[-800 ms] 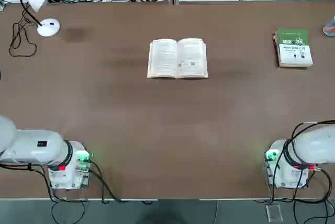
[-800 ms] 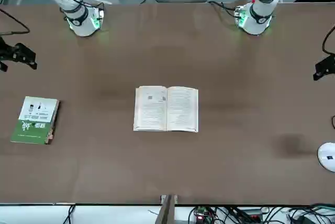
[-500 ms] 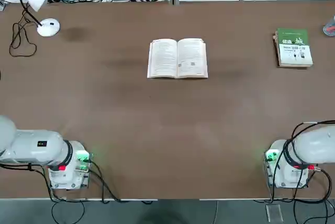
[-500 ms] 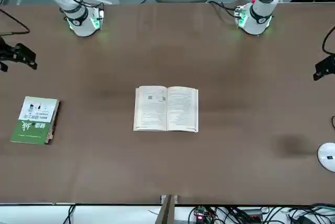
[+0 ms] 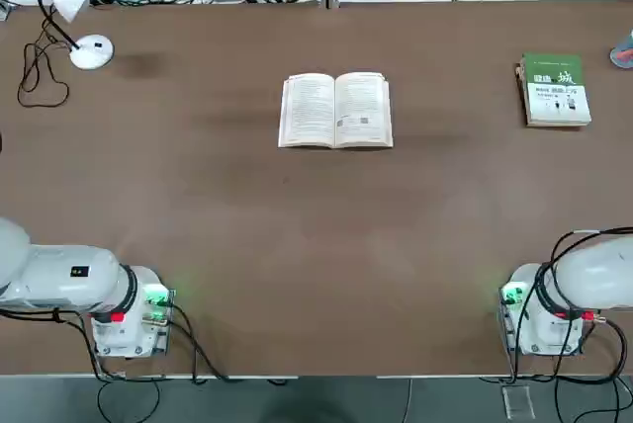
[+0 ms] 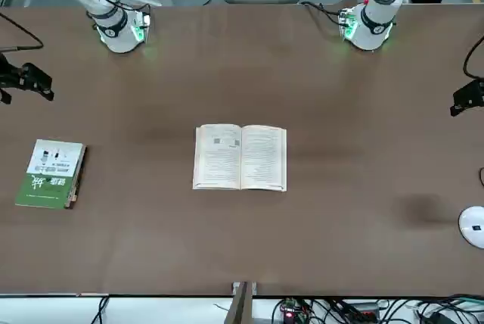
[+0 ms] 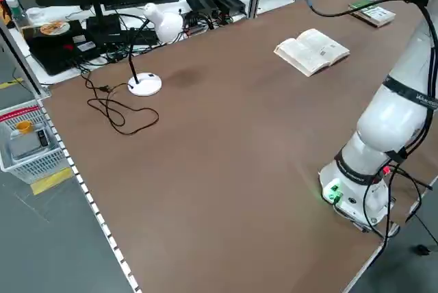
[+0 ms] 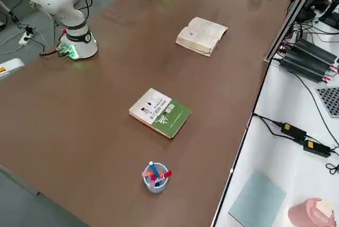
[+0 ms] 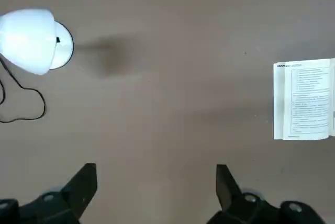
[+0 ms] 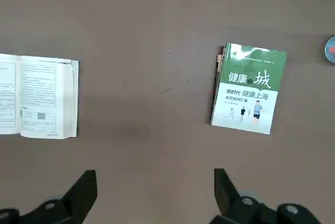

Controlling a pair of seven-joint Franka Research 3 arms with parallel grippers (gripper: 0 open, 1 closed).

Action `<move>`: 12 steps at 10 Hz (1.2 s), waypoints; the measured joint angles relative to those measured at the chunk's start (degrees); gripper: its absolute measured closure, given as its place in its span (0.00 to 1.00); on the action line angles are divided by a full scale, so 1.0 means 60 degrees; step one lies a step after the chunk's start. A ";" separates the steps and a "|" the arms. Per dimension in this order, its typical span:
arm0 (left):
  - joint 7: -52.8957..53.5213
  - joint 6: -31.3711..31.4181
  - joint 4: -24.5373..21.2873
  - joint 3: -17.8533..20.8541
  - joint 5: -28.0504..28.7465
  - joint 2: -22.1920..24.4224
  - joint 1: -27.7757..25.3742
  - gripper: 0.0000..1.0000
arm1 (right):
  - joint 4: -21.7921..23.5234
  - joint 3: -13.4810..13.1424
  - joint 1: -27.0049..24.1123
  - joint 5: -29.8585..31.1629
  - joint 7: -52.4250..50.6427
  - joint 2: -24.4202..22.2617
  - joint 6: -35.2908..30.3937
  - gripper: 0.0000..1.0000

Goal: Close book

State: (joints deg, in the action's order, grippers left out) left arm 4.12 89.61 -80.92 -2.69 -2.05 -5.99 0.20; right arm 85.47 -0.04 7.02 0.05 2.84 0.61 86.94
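Note:
The book lies open and face up near the middle of the brown table, its cream text pages showing. Both arms are drawn back toward their bases at the near edge, far from it. My left gripper hangs high over the table, open and empty, with the book's page off to one side. High up as well, my right gripper stands open with nothing in it; the book is well away from its fingers.
A closed green-and-white book lies toward the far right. A white desk lamp with a black cord stands at the far left. A cup of pens sits by the right edge. Cables run along the far edge.

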 joint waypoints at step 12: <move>-0.0167 0.0001 -0.0001 -0.0050 -0.0002 -0.0011 0.1318 0.00 | 0.0009 0.0001 0.0001 -0.0001 0.0007 0.0000 0.0000 0.82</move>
State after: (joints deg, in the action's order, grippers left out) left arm 3.12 89.61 -80.92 -2.99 -2.07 -6.06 8.11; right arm 85.52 -0.04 7.02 0.05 2.89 0.61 86.94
